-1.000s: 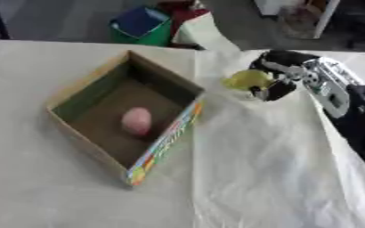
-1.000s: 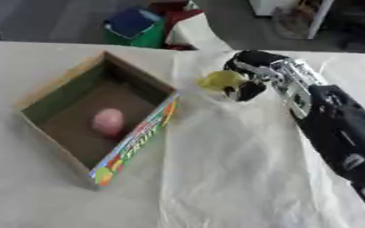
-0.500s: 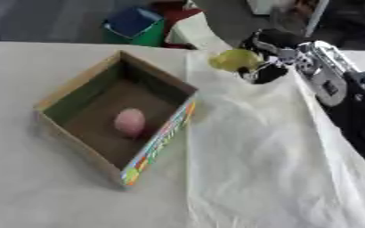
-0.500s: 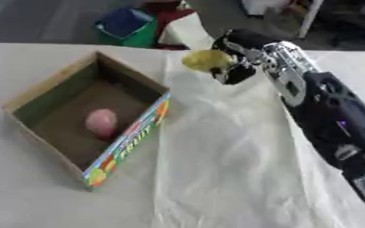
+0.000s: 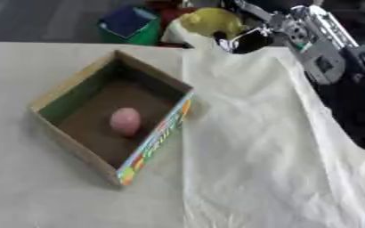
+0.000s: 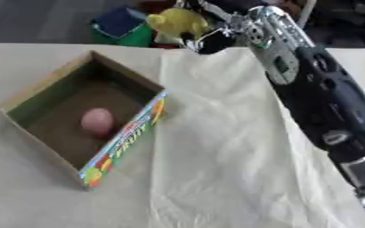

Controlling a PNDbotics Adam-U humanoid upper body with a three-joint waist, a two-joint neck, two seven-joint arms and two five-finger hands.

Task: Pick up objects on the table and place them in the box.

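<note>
One pink egg-shaped object [image 5: 126,120] is already boxed, while a yellow object [image 5: 210,22] is grasped by the right hand [image 5: 252,35], not yet over the cardboard box [image 5: 151,142].

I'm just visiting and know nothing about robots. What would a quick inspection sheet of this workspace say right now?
Surface: table in a pale covering, with a crinkled white sheet over its right part.
Job's things: open cardboard box with a pink egg-shaped object inside; a yellow object held up beyond the box's far corner.
Clutter: nothing seen on the table.
Hands: right hand curled round the yellow object; left hand not in view.
Cables: nothing seen.
Surroundings: a green and blue bin on the floor past the table's far edge; the rest is too blurred to tell.
</note>
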